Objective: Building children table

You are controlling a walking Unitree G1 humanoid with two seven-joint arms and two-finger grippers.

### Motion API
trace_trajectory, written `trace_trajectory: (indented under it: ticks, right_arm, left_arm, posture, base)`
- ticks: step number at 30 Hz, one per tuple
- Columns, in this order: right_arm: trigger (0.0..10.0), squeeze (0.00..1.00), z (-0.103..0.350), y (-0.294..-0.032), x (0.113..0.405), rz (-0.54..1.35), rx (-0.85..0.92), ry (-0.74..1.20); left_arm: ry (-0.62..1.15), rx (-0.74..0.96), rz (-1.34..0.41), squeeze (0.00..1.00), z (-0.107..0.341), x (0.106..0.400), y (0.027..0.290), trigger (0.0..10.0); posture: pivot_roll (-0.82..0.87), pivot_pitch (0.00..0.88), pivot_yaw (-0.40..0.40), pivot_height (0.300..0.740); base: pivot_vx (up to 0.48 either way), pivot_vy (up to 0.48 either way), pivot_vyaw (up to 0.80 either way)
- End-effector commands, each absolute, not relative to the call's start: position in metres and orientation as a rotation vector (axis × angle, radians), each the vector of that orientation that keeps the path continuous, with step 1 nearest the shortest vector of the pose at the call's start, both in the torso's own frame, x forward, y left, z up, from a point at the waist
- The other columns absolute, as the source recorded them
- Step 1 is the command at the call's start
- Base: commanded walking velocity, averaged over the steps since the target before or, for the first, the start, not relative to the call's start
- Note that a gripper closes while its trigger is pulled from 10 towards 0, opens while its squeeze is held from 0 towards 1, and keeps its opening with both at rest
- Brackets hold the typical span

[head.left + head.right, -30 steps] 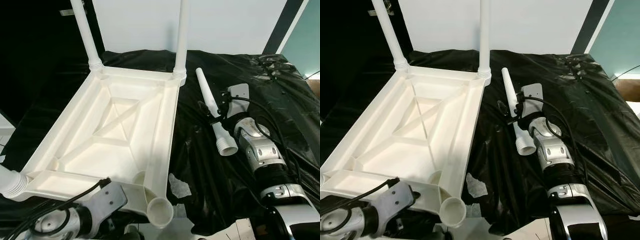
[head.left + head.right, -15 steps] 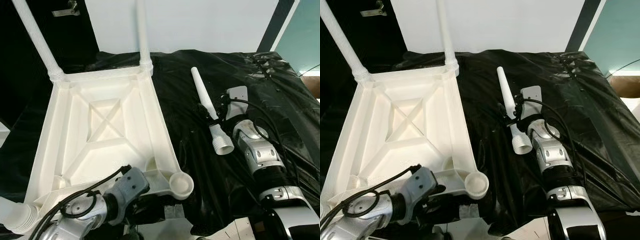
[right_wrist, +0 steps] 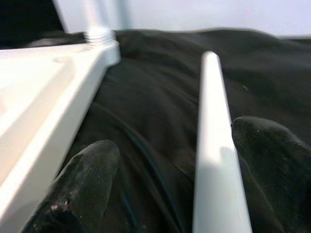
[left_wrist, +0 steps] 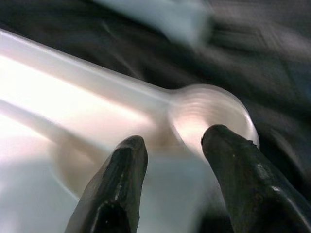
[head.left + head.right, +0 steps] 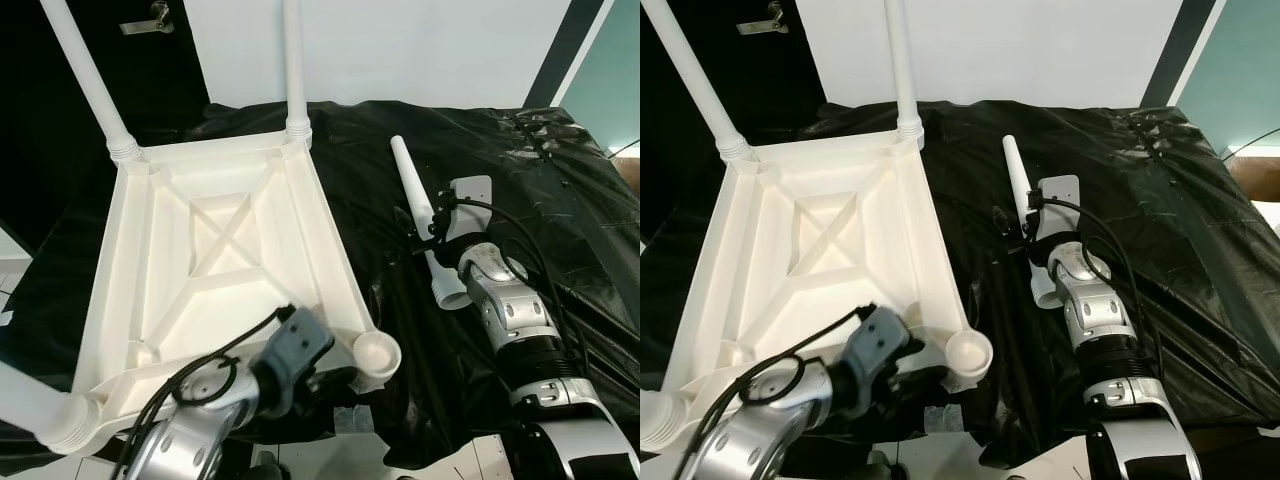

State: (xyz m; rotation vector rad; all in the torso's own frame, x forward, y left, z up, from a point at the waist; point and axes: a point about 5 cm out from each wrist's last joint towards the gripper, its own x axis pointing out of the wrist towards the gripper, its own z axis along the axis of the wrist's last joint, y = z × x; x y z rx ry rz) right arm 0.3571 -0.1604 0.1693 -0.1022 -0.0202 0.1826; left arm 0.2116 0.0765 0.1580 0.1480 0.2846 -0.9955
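A white plastic children's table (image 5: 215, 255) lies upside down on the worktop (image 5: 560, 190), which is draped in crinkled black sheeting. Its underside faces up, showing a raised rim, a diagonal cross of ribs in the middle panel and round sockets at the corners. Two white legs (image 5: 293, 62) stand screwed into the far corners, each with a ribbed collar at its base, and a third leg (image 5: 30, 405) juts out of the near left corner towards the robot. The near right socket (image 5: 378, 352) is an open round cup with nothing in it. The left gripper (image 4: 170, 160) sits at that corner, its two black fingers (image 4: 116, 189) spread, one on either side of the frame right beside the socket; I cannot tell whether they touch the plastic. To the right of the table, apart from it, the loose fourth leg (image 5: 420, 215) lies on the black sheeting, tapered end pointing away, wide ribbed end nearest the robot. The right gripper (image 3: 160, 174) has its fingers spread around this leg, one pad (image 3: 272, 160) against its side, the other well clear.
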Motion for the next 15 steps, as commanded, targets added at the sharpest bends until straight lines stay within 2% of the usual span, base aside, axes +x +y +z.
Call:
trace_trajectory:
  ticks: [1,2,3,4,5,7,15]
  right_arm:
    - [10.0,1.00,0.170,-0.164,0.358,0.147,-0.067,0.002]
    - [10.0,1.00,0.170,-0.164,0.358,0.147,-0.067,0.002]
    - [10.0,0.82,0.170,-0.167,0.359,0.134,-0.050,0.026]
    - [10.0,0.82,0.170,-0.167,0.359,0.134,-0.050,0.026]
    - [10.0,0.00,0.170,-0.170,0.361,0.116,-0.016,0.054]
    - [10.0,0.00,0.169,-0.176,0.365,0.088,0.028,0.118]
    - [10.0,0.00,0.163,-0.187,0.371,0.049,0.121,0.264]
  left_arm:
    - [0.271,0.159,-0.596,0.00,0.157,0.228,0.091,10.0]
    - [0.271,0.159,-0.596,0.00,0.157,0.228,0.091,10.0]
    - [0.216,0.169,-0.628,0.00,0.165,0.228,0.085,10.0]
    - [0.216,0.169,-0.628,0.00,0.165,0.228,0.085,10.0]
    - [0.159,0.183,-0.656,0.00,0.172,0.228,0.080,10.0]
    - [0.081,0.187,-0.681,0.00,0.184,0.231,0.073,10.0]
    - [-0.026,0.248,-0.618,0.00,0.198,0.248,0.067,10.0]
  posture:
    - [0.18,0.073,-0.002,0.740]
    - [0.18,0.073,-0.002,0.740]
    - [0.17,0.070,-0.001,0.740]
    - [0.17,0.070,-0.001,0.740]
    - [0.17,0.069,-0.003,0.740]
    - [0.17,0.068,-0.006,0.740]
    - [0.16,0.061,-0.011,0.740]
  base:
    - [0.000,0.000,0.00]
    - [0.000,0.000,0.00]
    - [0.000,0.000,0.00]
    - [0.000,0.000,0.00]
    - [0.000,0.000,0.00]
    - [0.000,0.000,0.00]
    - [0.000,0.000,0.00]
